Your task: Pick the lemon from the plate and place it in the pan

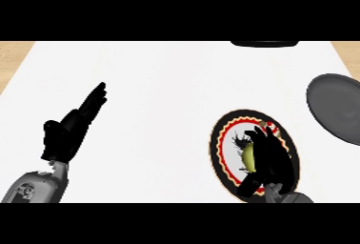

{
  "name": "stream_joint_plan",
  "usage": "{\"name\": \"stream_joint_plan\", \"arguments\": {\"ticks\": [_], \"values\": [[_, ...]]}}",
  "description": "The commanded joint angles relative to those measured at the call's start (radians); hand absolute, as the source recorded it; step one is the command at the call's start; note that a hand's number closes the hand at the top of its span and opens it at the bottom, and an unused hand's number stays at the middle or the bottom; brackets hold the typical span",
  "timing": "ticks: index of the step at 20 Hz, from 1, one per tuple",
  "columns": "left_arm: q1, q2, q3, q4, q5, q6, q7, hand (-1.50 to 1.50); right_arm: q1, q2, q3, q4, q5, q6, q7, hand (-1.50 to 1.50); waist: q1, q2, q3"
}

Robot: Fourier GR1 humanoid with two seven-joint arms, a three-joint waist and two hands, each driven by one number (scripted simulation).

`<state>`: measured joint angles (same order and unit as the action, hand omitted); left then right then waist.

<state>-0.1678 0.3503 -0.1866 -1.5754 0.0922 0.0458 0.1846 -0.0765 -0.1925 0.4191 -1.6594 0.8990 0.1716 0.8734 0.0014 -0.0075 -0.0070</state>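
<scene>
Head view: the black right hand (271,162) lies over the round black-rimmed plate with red and cream rings (228,164), fingers curled along the yellow lemon (249,158), which sits on the plate against the palm, so I judge the grasp step is in hand and no lift is evident. Next move, as I read it: raise the lemon clear of the plate rim and carry it right and away to the dark grey round pan (336,107) near the right edge. Count: one lemon, one plate, one pan, plus one dark object (265,44) cut off at the far edge; the black left hand (70,131) rests at left, fingers straight, holding nothing.
</scene>
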Motion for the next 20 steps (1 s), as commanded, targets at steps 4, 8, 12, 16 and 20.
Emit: {"name": "stream_joint_plan", "arguments": {"ticks": [4,8,12,16,20], "values": [[0.035,-0.022,0.023,-0.012,-0.016,-0.035,-0.015,0.0,-0.036,0.026,0.009,0.151,0.003,0.024,-0.101,1.5,0.004,0.008,0.007],[0.038,-0.022,0.045,-0.114,-0.026,-0.04,0.079,0.0,-0.011,0.041,0.005,0.107,0.018,0.054,-0.079,1.5,0.002,0.006,0.007],[-0.018,-0.048,0.09,0.002,-0.036,-0.091,0.035,0.0,0.056,0.012,0.005,0.003,0.073,-0.002,-0.127,1.5,-0.003,0.007,0.007],[-0.006,-0.043,0.09,-0.015,-0.048,-0.098,0.046,0.0,0.066,0.031,0.039,-0.086,0.15,-0.057,-0.088,1.5,-0.004,0.006,0.007],[0.004,-0.078,0.088,-0.039,-0.068,-0.08,0.059,0.0,0.187,-0.05,0.077,-0.207,0.155,-0.07,-0.183,1.5,-0.006,0.006,0.007]]}}
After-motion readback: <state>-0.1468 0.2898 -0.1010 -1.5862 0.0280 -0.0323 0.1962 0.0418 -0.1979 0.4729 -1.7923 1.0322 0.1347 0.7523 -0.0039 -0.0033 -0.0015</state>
